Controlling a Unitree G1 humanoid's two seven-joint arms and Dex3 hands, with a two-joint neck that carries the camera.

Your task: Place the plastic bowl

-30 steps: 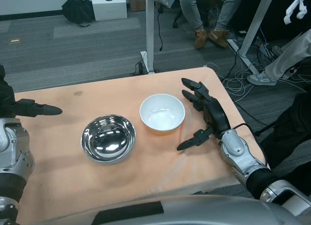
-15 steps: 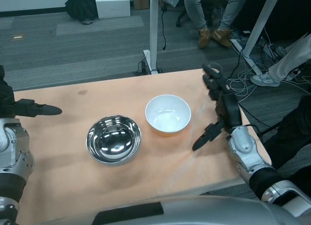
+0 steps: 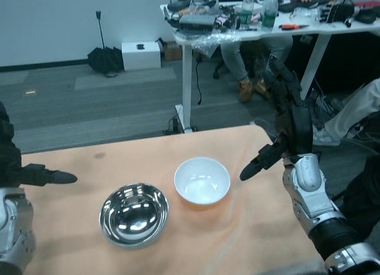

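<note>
The plastic bowl (image 3: 202, 182), white inside with an orange outside, stands upright on the peach-covered table (image 3: 77, 162), right of centre. My right hand (image 3: 284, 123) is raised above the table's right edge, to the right of the bowl and apart from it, fingers spread and holding nothing. My left hand (image 3: 32, 175) hangs at the far left edge over the table, a finger pointing right, and it holds nothing.
A shiny metal bowl (image 3: 134, 214) sits just left of the plastic bowl, almost touching it. Behind the table stands a white desk (image 3: 249, 22) with bottles and clutter, and a person's legs (image 3: 249, 55) beneath it. Another person's leg (image 3: 356, 117) is at right.
My right hand has lifted up and away from the table beside the plastic bowl. The camera has tilted upward, so more of the room shows. The bowls stay put.
</note>
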